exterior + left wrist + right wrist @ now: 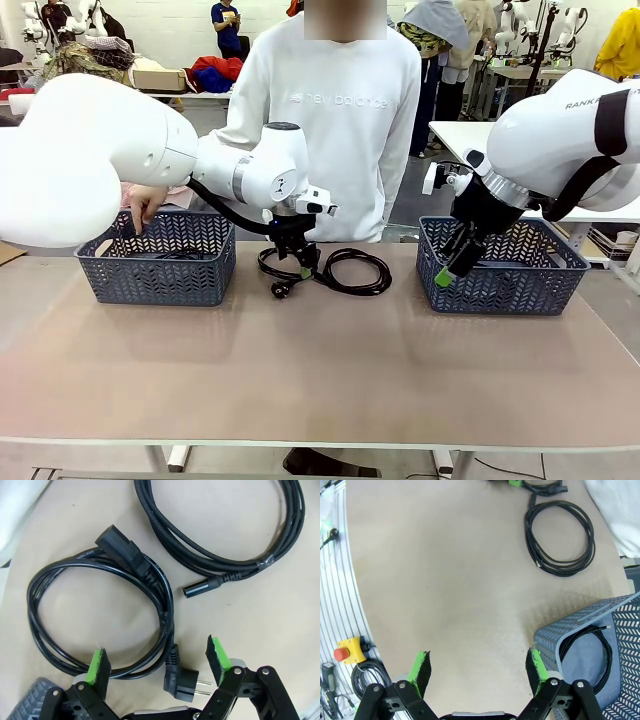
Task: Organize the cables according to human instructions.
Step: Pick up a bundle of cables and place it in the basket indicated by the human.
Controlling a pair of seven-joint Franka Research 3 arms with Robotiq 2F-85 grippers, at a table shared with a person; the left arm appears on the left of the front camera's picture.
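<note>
Hovering left gripper (157,650), jaws wide, over coiled cable (120,545).

Upper cable (235,574) loop cut off at top edge, L wrist view.

Left basket (150,277), right basket (500,296), tan table (300,370)

Bright, even indoor light; soft shadows, sharp frames, wide-angle wrist distortion.
</note>
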